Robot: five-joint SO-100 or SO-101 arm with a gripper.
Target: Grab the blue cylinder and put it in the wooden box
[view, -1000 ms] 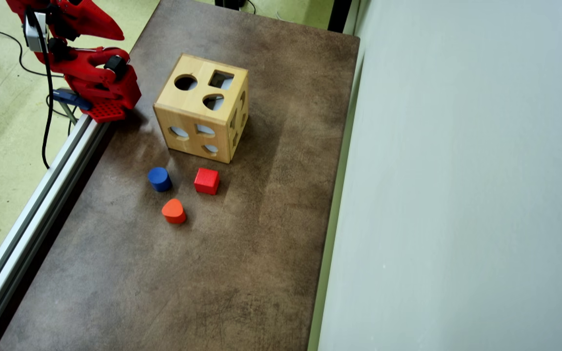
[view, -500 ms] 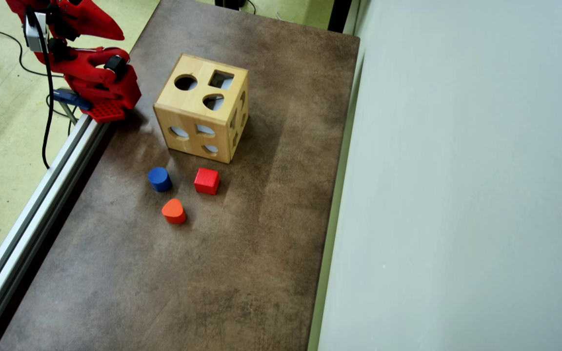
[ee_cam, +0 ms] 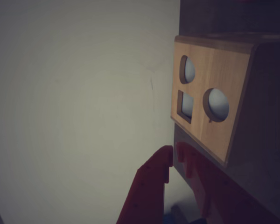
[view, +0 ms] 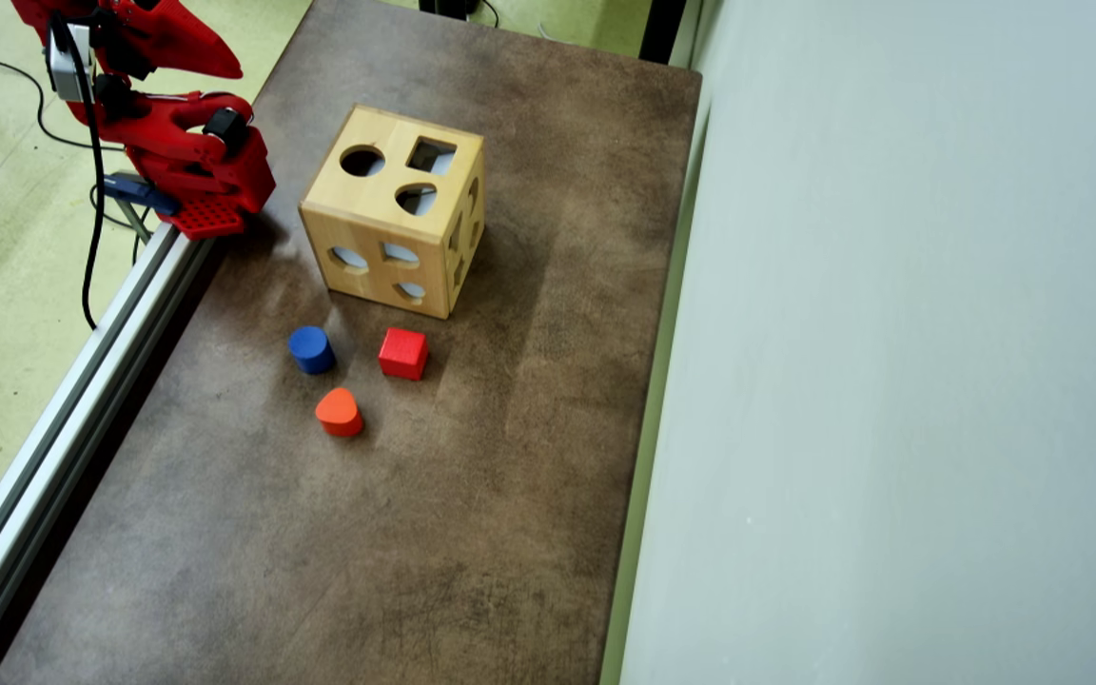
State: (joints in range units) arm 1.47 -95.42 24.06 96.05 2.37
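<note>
Blue cylinder [view: 311, 349]: stands on one flat end on the brown table [view: 472, 495], near the lower left corner of the wooden box as the overhead view shows it — apart from it, touching nothing.
Wooden box [view: 396, 209]: sits upright on the table, its top face showing a round hole, a square hole and a rounded one; more cut-outs show on the two side faces. In the wrist view the box [ee_cam: 210, 100] fills the right side, one face with three holes turned toward the camera.
Red cube [view: 403, 353]: just right of the cylinder in the overhead view, below the box, clear of both.
Orange block [view: 339, 412]: a rounded triangle, below and between the cylinder and the cube.
Arm [view: 167, 143]: red, folded at the table's upper left corner, well apart from all three blocks.
Gripper [ee_cam: 176, 149]: seen from the wrist, the two red fingertips lie nearly together with only a thin gap — nothing is held between them.
</note>
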